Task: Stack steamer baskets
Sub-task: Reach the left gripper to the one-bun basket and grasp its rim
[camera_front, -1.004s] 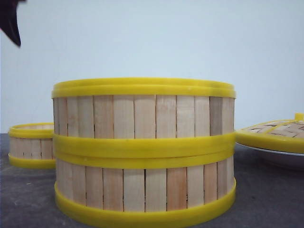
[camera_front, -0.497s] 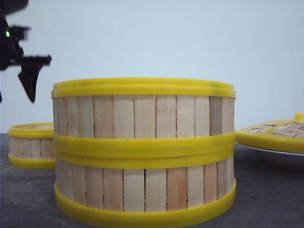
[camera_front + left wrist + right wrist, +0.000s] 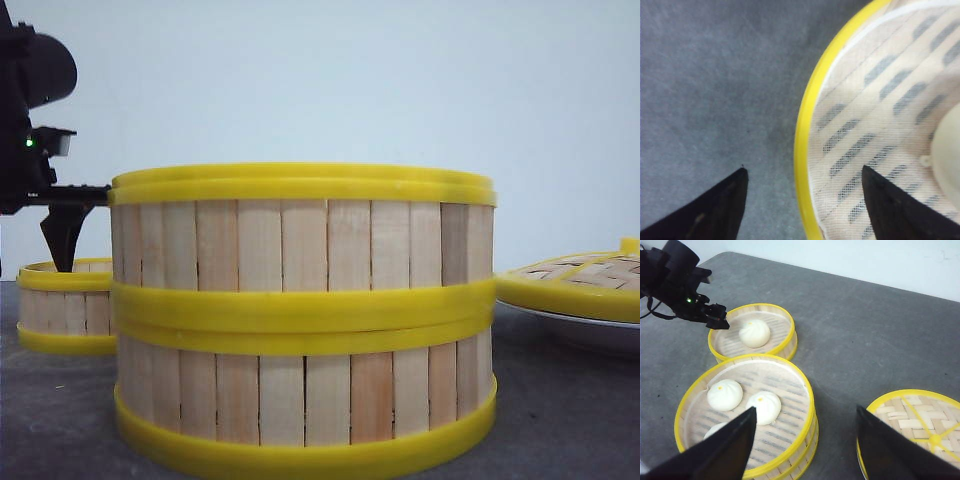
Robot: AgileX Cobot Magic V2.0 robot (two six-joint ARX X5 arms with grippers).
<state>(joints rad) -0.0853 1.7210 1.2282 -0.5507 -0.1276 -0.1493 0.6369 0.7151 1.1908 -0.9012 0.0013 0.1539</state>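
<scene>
Steamer baskets, front view: two stacked steamer baskets [image 3: 303, 318] fill the middle, rims level, round axis upright, slats vertical; a single steamer basket [image 3: 65, 308] sits behind at far left, also upright on the grey surface [image 3: 560, 410]; the contents of all three are hidden at this low angle.
Left claw, front view: the left claw [image 3: 65, 230] hangs over the single basket's rim, one dark finger pointing down; its spread cannot be judged here.
Lid, front view: a woven lid [image 3: 580, 280] rests on a white plate [image 3: 590, 325] at far right, seen edge-on.
Left wrist view: the yellow rim of the single basket [image 3: 807, 145] curves between the two fingers [image 3: 720, 210]; one finger is over bare surface, the other over the lined basket floor; the left claw [image 3: 802, 172] is spread wide and holds nothing; part of a pale bun [image 3: 947, 145] shows inside.
Right wrist view: looks down into open tops; the stack [image 3: 747, 415] holds three buns [image 3: 725, 394]; the single basket [image 3: 752, 332], just beyond and nearly touching, holds one bun [image 3: 754, 333]; the left claw [image 3: 717, 320] is at its rim; the right claw [image 3: 805, 412] is wide apart, empty, above the surface near the stack; the lid [image 3: 912, 427] lies well apart.
</scene>
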